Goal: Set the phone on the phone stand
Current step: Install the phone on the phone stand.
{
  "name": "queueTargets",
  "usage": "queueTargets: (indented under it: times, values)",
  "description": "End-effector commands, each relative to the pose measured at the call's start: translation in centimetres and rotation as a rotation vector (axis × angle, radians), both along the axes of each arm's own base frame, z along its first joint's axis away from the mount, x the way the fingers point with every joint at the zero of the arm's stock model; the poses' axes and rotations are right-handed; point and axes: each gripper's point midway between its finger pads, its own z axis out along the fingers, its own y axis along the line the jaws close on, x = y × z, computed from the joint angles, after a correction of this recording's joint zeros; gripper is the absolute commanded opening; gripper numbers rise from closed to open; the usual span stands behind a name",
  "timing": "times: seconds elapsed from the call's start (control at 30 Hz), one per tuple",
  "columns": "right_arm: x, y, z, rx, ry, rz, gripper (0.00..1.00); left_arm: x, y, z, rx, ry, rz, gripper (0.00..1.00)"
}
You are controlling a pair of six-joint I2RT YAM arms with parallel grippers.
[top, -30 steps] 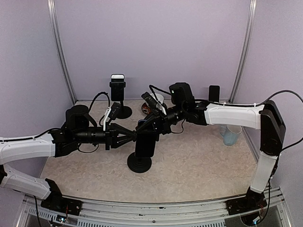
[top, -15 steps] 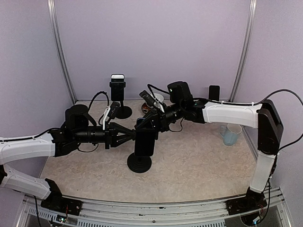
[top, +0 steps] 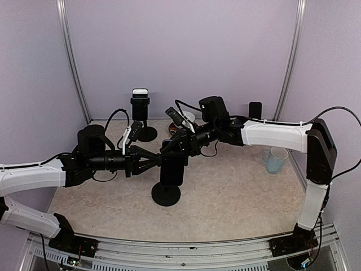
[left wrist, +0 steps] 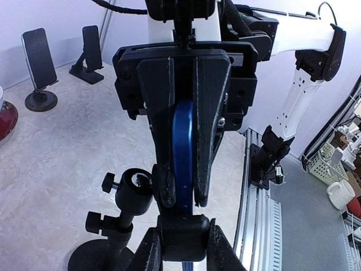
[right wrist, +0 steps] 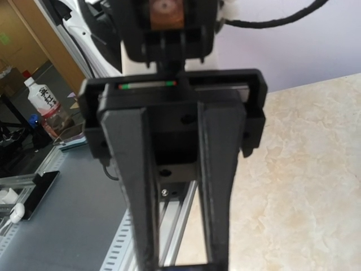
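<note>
**Top external.** The phone stands upright near the centre of the table, directly above the round base of the phone stand. We cannot tell from here whether it sits in the cradle. The left gripper reaches in from 9 o'clock and meets the phone's left edge at mid-height. The right gripper comes in from 2 o'clock and meets the phone's top end. A second stand carrying a handset is at 11 o'clock by the back wall. A light blue mug is at 3 o'clock.

**Left wrist.** We see the phone edge-on, as a blue strip running from 12 to 6 o'clock. The right gripper faces the camera from 12 o'clock. Its fingers are pinched flat on both faces of the strip, with no gap visible. At 6 o'clock the left gripper's own fingers stand slightly apart, pressed against both sides of a black block that wraps the blue edge. We cannot tell whether that block belongs to the cradle. The stand's post, with a knob, rises at 8 o'clock just beside the block.

**Right wrist.** The left gripper fills the view head-on. Its fingers run down to 6 o'clock with a clear gap between them, and the tips are cut off by the bottom edge. The phone is not distinguishable here. A bottle stands at 9 o'clock, off the table.
</note>
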Motion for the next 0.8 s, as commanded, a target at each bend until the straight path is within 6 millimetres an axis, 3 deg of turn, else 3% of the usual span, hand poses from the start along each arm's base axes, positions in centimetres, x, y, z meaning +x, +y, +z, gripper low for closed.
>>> queueTargets:
  times: [0.0,0.37,0.57,0.77]
  values:
    - [4.2,-3.1,-9.5,-0.318,0.203,-0.221,0.00,-0.4,0.2,7.2,-0.161,-0.199,-0.018,0.20]
    - [3.7,-2.6,-9.0,-0.303,0.195,-0.207,0.00,-0.2,0.6,7.4,-0.167,-0.205,0.014,0.54]
    - [3.0,-2.1,-8.4,-0.282,0.184,-0.190,0.00,-0.1,0.8,7.7,-0.173,-0.212,0.027,0.64]
    - [2.4,-1.1,-6.2,-0.206,0.156,-0.181,0.00,0.1,1.2,7.9,-0.181,-0.220,0.055,0.70]
